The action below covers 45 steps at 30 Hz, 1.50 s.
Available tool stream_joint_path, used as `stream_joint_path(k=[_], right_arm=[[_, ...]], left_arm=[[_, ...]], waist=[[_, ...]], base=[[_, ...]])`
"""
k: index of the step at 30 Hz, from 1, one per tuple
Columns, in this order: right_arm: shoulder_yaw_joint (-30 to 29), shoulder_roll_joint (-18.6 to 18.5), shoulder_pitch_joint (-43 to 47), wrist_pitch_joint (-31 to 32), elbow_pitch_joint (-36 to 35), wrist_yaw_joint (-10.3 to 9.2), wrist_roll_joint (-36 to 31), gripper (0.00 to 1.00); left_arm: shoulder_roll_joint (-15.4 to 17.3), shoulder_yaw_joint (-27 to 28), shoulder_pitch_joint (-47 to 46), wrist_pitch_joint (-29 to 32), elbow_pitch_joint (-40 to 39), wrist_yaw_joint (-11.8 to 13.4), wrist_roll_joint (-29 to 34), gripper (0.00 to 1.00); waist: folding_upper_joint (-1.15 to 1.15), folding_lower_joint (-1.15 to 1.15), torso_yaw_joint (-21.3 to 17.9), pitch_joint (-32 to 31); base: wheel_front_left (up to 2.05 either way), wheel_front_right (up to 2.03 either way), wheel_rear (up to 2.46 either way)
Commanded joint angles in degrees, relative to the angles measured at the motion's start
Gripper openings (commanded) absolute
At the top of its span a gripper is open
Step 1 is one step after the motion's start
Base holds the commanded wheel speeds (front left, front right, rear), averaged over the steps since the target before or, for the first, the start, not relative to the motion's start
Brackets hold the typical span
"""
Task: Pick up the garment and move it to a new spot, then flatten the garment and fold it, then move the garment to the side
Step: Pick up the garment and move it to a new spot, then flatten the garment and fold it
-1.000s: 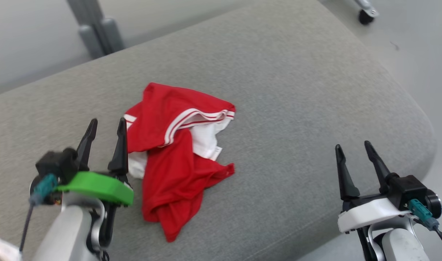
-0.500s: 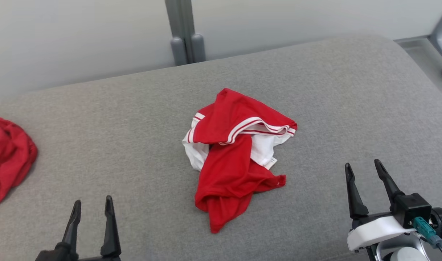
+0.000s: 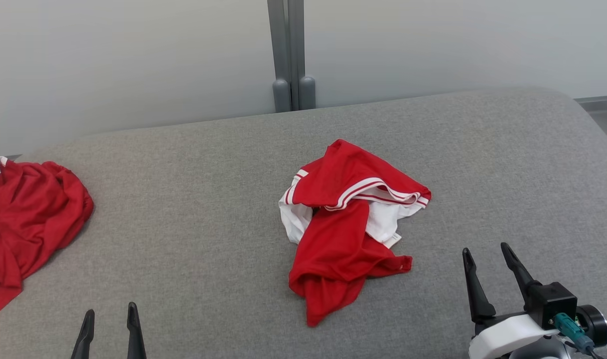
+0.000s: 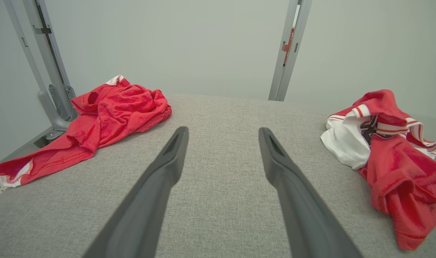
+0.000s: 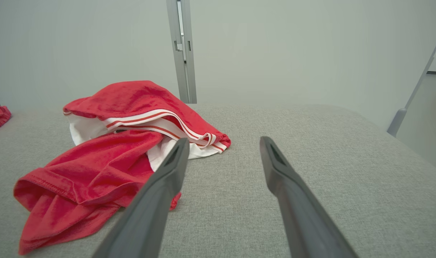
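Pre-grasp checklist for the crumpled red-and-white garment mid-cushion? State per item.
1. Left tool open, empty: ok.
2. Right tool open, empty: ok.
3. Red-and-white garment in full view, touching neither tool: ok.
4. Garment flattened: not ok, crumpled heap.
5. Second red garment apart from it, at the cushion's left end: ok.
6. Bare grey cushion between them for a new spot: ok.

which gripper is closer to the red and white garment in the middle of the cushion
Right. In the head view the right gripper sits open just lower right of the middle garment, not touching. The left gripper is much farther, at its lower left.
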Motion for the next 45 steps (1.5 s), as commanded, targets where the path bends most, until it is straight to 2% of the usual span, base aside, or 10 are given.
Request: stream_joint_path(k=[1, 9, 15, 19, 23, 28, 37, 42, 44, 45], right_arm=[[0.19, -0.15, 0.48, -0.17, 0.26, -0.04, 0.16, 1.00], [0.52, -0.15, -0.92, -0.18, 0.66, -0.04, 0.39, 1.00], [1.38, -0.13, -4.61, -0.17, 2.77, -0.04, 5.12, 1.00], [4.19, -0.14, -11.50, 3.29, 10.62, -0.04, 9.88, 1.00], [3.82, -0.19, -18.97, 12.48, 18.91, -0.04, 14.01, 1.00], [5.42, -0.10, -26.80, 21.30, 27.38, -0.02, 15.39, 1.00], [4.71, -0.17, -34.86, 22.65, 40.37, -0.03, 19.68, 1.00], [8.67, -0.11, -37.73, 20.30, 44.88, -0.03, 24.35, 1.00], [9.93, -0.14, -38.62, 19.19, 46.06, -0.03, 25.60, 0.00], [10.41, -0.16, -39.14, 18.48, 46.12, -0.03, 26.35, 0.00]], left_arm=[[-0.07, 0.39, 0.25, -0.02, 0.12, -0.18, -0.36, 1.00], [-0.08, 0.01, -0.85, -0.03, 0.58, -0.77, -0.86, 1.00], [-0.06, -1.49, -1.86, -0.03, 0.70, -0.98, -0.91, 1.00], [-0.05, -2.37, -2.37, -0.03, 0.98, -1.14, -1.28, 1.00], [-0.05, -4.22, -3.65, -0.03, 1.57, -1.39, -1.51, 1.00], [-0.03, -6.27, -5.24, -0.03, 2.10, -1.52, -1.88, 1.00], [-0.03, -7.48, -8.00, -0.03, 2.39, -1.60, -1.72, 1.00], [-0.03, -7.88, -9.06, -0.03, 2.79, -1.63, -2.00, 1.00], [-0.03, -8.21, -9.43, -0.03, 3.08, -1.67, -2.25, 1.00], [-0.03, -8.33, -9.48, -0.03, 3.19, -1.60, -2.39, 1.00]], waist=[[0.00, 0.00, -0.19, 0.04], [0.00, 0.00, -0.64, 0.43], [0.00, 0.00, 0.00, 1.36], [0.00, 0.00, 0.77, 2.01], [0.00, 0.00, 2.48, 3.20], [0.00, 0.00, 4.78, 5.09], [0.00, 0.00, 7.59, 9.01], [0.00, 0.00, 8.08, 10.27], [0.00, 0.00, 7.96, 10.41], [0.00, 0.00, 7.86, 10.35]], base=[[0.00, 0.00, 0.00], [0.00, 0.00, 0.00], [0.00, 0.00, 0.00], [0.00, 0.00, 0.00], [0.00, 0.00, 0.00], [0.00, 0.00, 0.00], [0.00, 0.00, 0.00], [0.00, 0.00, 0.00], [0.00, 0.00, 0.00], [0.00, 0.00, 0.00]])
